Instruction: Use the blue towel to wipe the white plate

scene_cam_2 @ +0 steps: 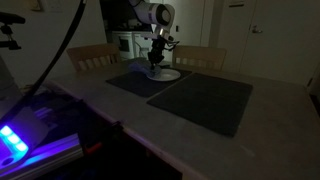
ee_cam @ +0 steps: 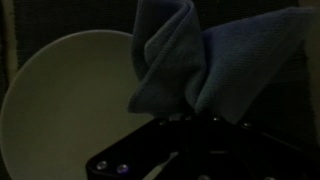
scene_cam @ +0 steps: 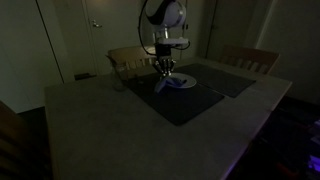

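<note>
1. Gripper (ee_cam: 190, 128) body filled the bottom of the wrist view, dark and close to the lens. Jaws clenched on the blue towel (ee_cam: 200, 60); the fingertips themselves were buried in cloth.
2. Towel was bunched into two upright folds above the jaws, soft and lumpy. Its left fold overlapped the right edge of the white plate (ee_cam: 60, 100) in that view.
3. Plate was round, plain and pale, taking up the left half of the wrist view. Could not tell whether cloth touched the plate surface.
4. In both exterior views the gripper (scene_cam: 165, 70) (scene_cam_2: 155, 62) pointed down at a slant over the plate (scene_cam: 186, 83) (scene_cam_2: 168, 74), with the towel (scene_cam: 164, 84) showing as a pale blue cloth beneath it at the plate's edge.
5. Plate rested on a dark rectangular placemat (scene_cam: 165, 103) (scene_cam_2: 135, 82).
6. A second placemat (scene_cam: 232, 78) (scene_cam_2: 205, 100) lay just beside the first.
7. Both mats sat on a pale table (scene_cam: 90, 130) (scene_cam_2: 110, 115).
8. Wooden chairs (scene_cam: 130, 62) (scene_cam_2: 95, 55) stood at the far side of the table. Room was very dim; finer detail was lost.
</note>
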